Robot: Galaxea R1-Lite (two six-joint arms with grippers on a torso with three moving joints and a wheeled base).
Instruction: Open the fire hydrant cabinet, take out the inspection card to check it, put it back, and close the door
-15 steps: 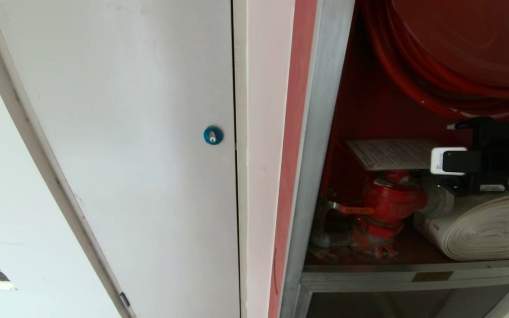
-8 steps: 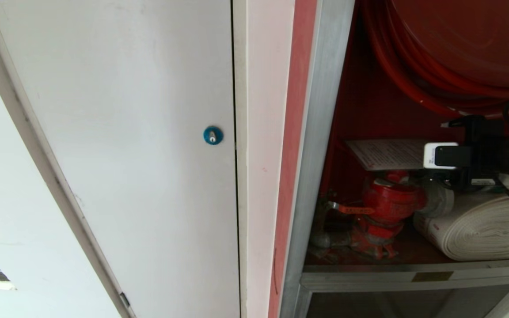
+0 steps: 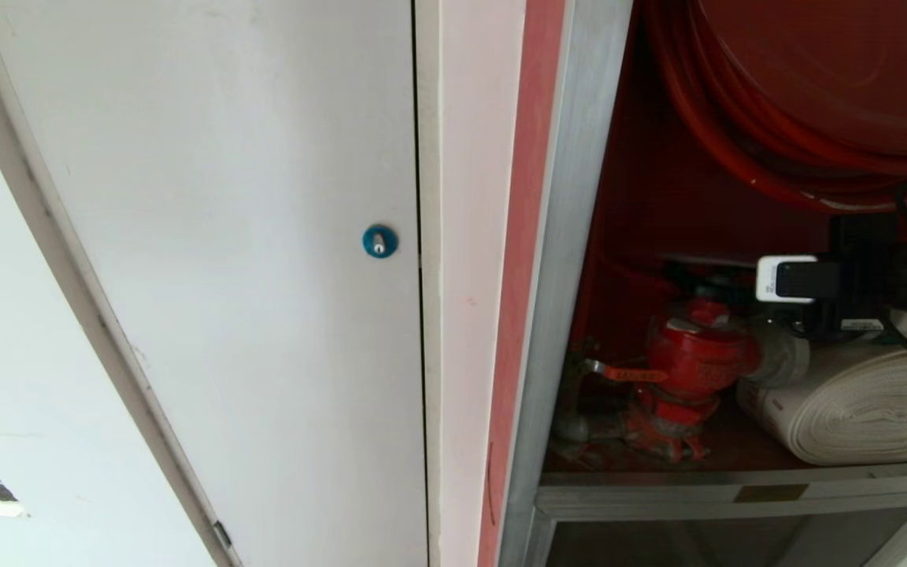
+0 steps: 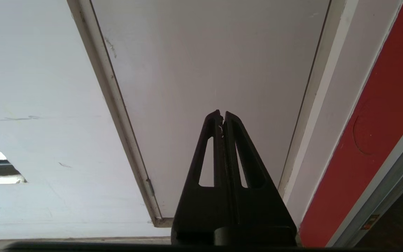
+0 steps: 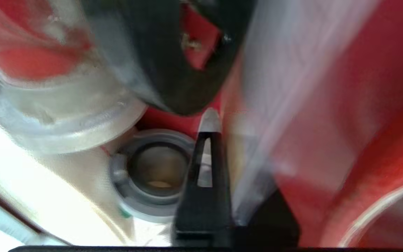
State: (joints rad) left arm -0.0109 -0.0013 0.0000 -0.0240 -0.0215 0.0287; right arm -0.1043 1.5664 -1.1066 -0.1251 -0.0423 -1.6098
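1. Right gripper [image 3: 768,279] is inside the cabinet [image 3: 579,236], above the valve [image 3: 694,358] — jaws clamped on the card [image 5: 292,115], seen edge-on.
2. Left gripper [image 4: 222,117] — closed, empty, facing the white panel [image 4: 205,52].

The open aluminium-framed fire hydrant cabinet [image 3: 579,236] is red inside, holding a red valve [image 3: 690,362], a white rolled hose [image 3: 855,409] and a red hose reel [image 3: 816,94]. A blurred, seemingly pale sheet [image 5: 278,105] crosses the right wrist view. The plain white panel door [image 3: 225,236] carries a blue round lock [image 3: 379,241].

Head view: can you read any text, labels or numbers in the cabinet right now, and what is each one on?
None can be read.
Orange tag on the red valve: printed marks, too small.
White rolled hose: small red marks near its end, too small.
Brass plate on the cabinet frame: too small.
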